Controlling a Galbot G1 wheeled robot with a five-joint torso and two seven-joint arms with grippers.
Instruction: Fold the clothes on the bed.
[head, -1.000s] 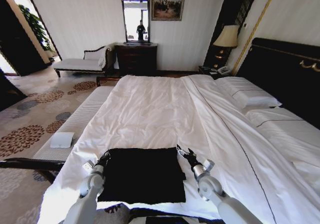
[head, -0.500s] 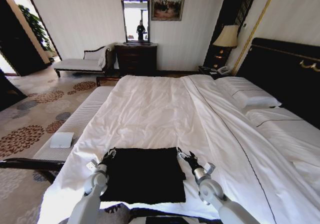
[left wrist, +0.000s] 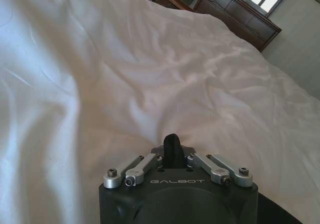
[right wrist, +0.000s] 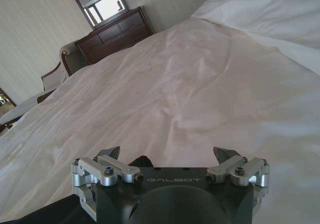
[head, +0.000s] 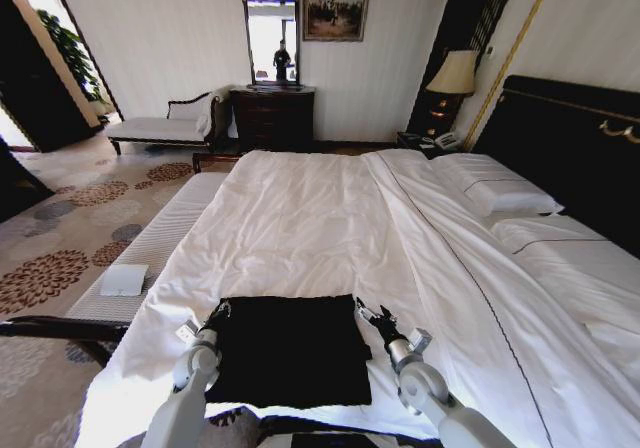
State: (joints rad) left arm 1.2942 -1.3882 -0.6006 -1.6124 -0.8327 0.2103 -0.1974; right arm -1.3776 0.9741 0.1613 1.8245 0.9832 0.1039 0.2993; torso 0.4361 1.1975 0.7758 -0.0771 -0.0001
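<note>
Jaws on the left gripper are drawn narrow, its fingers nearly closed on a bit of black cloth that sticks up between them, while the right gripper stands with its jaws spread wide and nothing between them. Between the two grippers lies the clothes item, a black T-shirt folded into a flat rectangle on the near edge of the bed; the left gripper sits at the shirt's far left corner and the right gripper just beside its far right corner, whether the right one is touching the cloth I cannot tell. Ahead of both jaws the rumpled duvet stretches away, with pillows off to the right of the right gripper against a dark headboard. Left of the left gripper runs a long white bench, and far beyond stands a dark dresser under a mirror.
</note>
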